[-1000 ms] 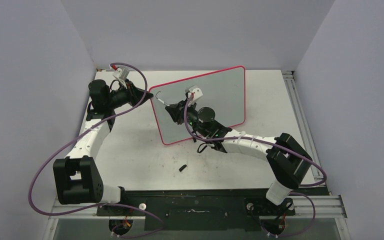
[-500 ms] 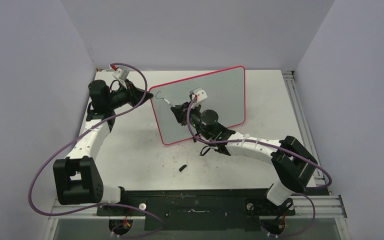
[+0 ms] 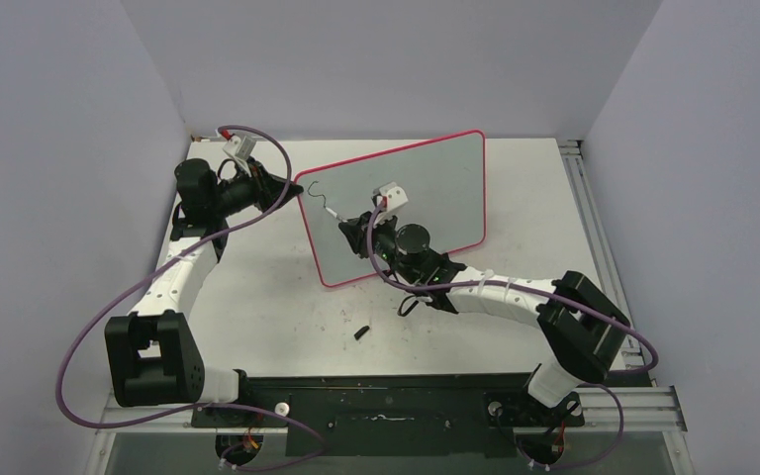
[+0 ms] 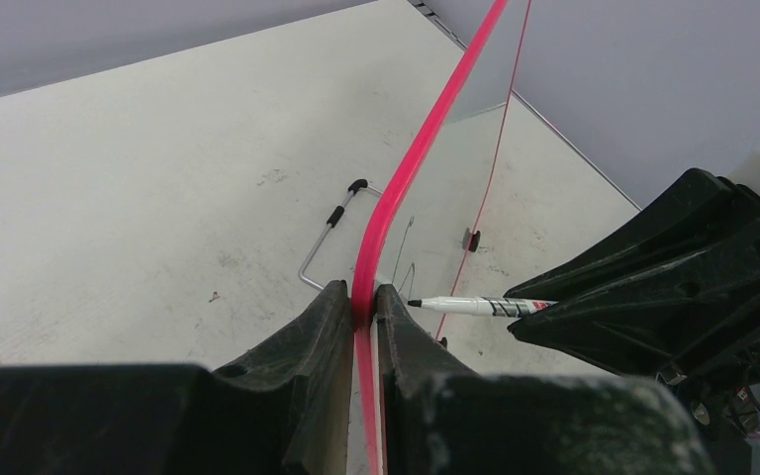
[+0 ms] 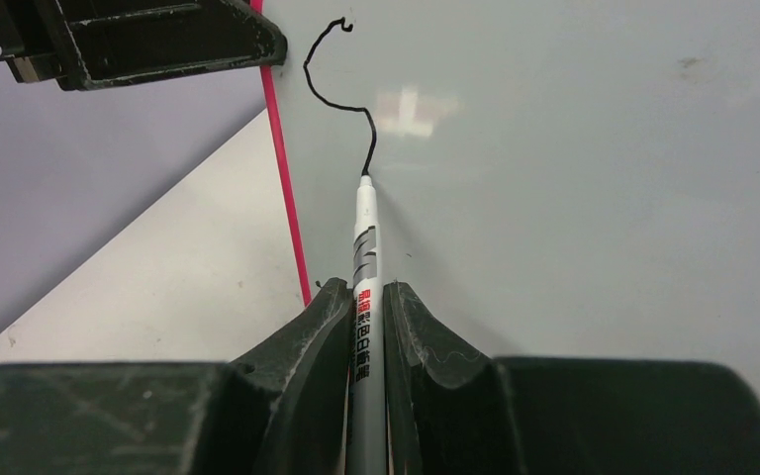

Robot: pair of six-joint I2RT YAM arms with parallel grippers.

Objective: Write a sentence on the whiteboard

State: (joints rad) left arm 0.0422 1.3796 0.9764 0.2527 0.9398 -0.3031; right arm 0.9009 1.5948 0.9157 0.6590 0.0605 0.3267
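A small black object [image 3: 361, 332] is seen lying on the table [image 3: 257, 297] near the arm bases, unmoved since a second ago. Beyond it, a marker [image 5: 364, 247] is gripped between the closed jaws of the right gripper [image 5: 364, 297], its tip pressed to the whiteboard [image 5: 574, 178]. The black line [image 5: 341, 106] has been lengthened since the earlier frame: a wavy tail is now drawn below the hook, and the tip has been carried lower. The whiteboard is propped mid-table, unshifted; its red left edge is clamped by the left gripper [image 4: 361, 292], kept in place
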